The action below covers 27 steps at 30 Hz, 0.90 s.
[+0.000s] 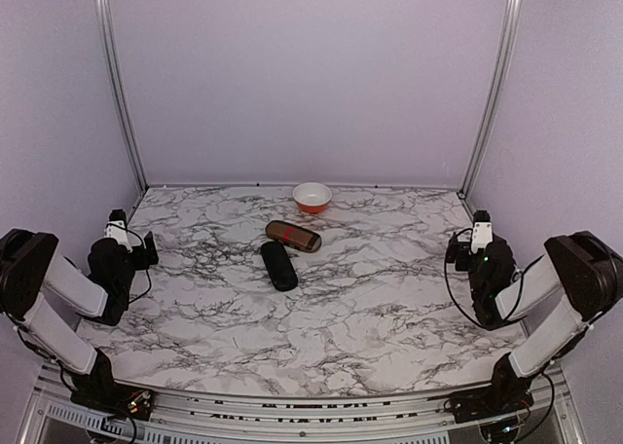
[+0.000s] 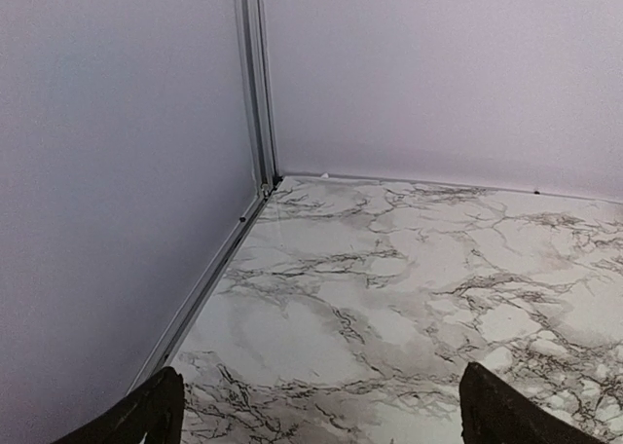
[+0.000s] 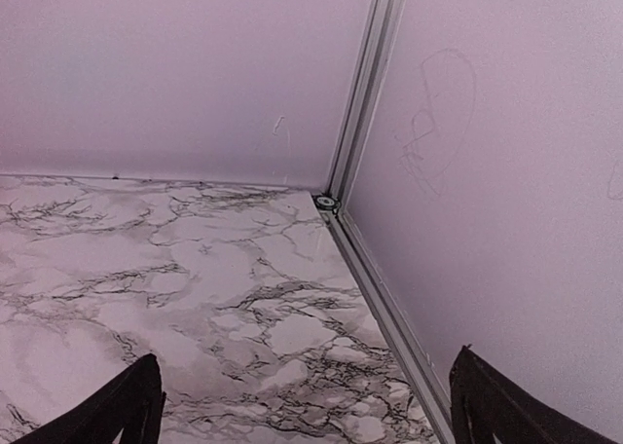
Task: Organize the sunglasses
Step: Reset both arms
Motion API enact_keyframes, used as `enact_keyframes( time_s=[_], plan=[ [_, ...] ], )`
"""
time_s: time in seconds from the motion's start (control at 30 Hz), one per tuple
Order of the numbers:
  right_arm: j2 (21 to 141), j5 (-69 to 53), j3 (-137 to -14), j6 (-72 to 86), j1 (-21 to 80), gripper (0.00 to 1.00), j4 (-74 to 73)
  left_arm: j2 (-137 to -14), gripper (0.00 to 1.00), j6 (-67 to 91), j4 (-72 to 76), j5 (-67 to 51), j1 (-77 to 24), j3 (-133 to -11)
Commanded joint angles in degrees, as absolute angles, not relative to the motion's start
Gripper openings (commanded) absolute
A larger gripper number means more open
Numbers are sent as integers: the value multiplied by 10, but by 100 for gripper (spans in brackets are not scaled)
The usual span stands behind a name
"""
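Item, far left of the top view: left gripper, raised over the marble table. Its own camera shows the left gripper with two dark fingers spread wide at the bottom corners of the frame. They are released, with only bare tabletop between them.

Item, centre of the top view: oblong black case, closed and lying at a slant. Just above and to its right is an oblong brown case with a red stripe, also closed. The two ends lie close; contact cannot be judged.

Item, upper centre: small bowl, white inside and orange outside, near the back wall.

Item, far right: right gripper. In its own view the right gripper also stands released, with its fingers wide apart over the table.

Sunglasses: no pair can be made out in any view, so their look and place cannot be told.

Cut off: both wrist views crop the fingers to their tips.

Views compared: only the top view shows the cases and the bowl. The left wrist view shows the left back corner, the right wrist view the right back corner with faint scribbles on the side wall.
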State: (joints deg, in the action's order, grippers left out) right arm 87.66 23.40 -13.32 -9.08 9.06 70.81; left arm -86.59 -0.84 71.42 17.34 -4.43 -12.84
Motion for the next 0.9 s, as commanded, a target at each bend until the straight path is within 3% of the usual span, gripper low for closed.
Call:
enact_keyframes(
  time_s=[0.0,0.1,0.2,0.87],
  plan=[
    [885,155,-129,-79,60,99,759,-877,99,-8,761,157,-40,-119],
    [926,92,-116,-50,18,100,823,-875,99,-4,745,158,-38,-124],
    [916,60,-132,-41,2,100,773,-875,99,-1,744,165,-39,-125],
    [918,58,-134,-56,13,100,775,-875,99,0,742,167,-39,-126]
  ],
)
